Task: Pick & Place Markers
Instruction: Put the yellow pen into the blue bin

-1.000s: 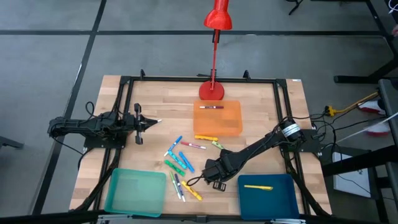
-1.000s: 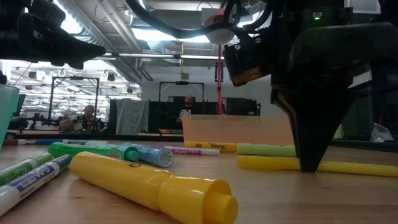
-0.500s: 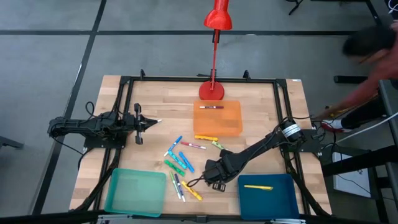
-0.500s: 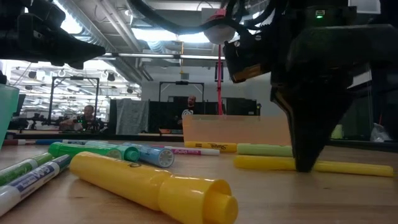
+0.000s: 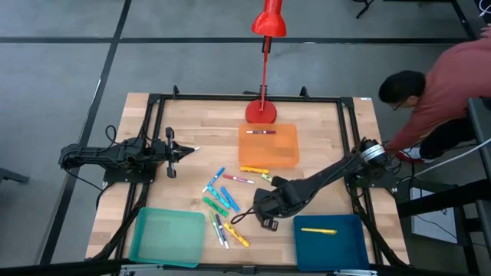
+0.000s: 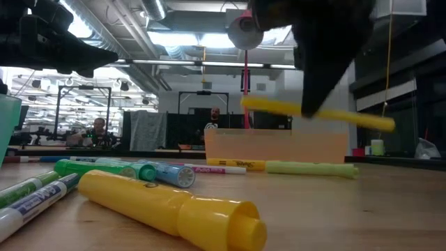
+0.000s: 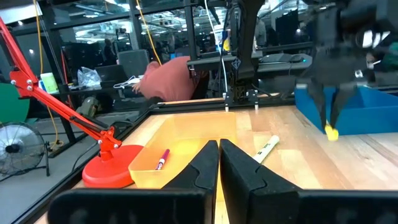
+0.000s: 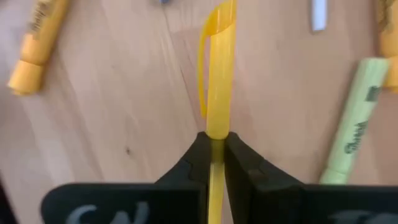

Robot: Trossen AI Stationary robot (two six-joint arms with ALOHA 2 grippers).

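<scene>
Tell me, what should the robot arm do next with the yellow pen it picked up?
Probably carry it sideways toward the dark blue tray beside it. The right gripper has its jaws shut on the yellow pen, which hangs clear above the table, and that tray already holds another yellow pen. The left gripper waits far off.

The wooden table (image 5: pixel 192 126) carries an orange tray (image 5: pixel 268 146), a teal tray (image 5: pixel 166 235), a blue tray (image 5: pixel 330 236), a red lamp base (image 5: pixel 261 113) and scattered markers (image 5: pixel 222 201) at its middle.
</scene>
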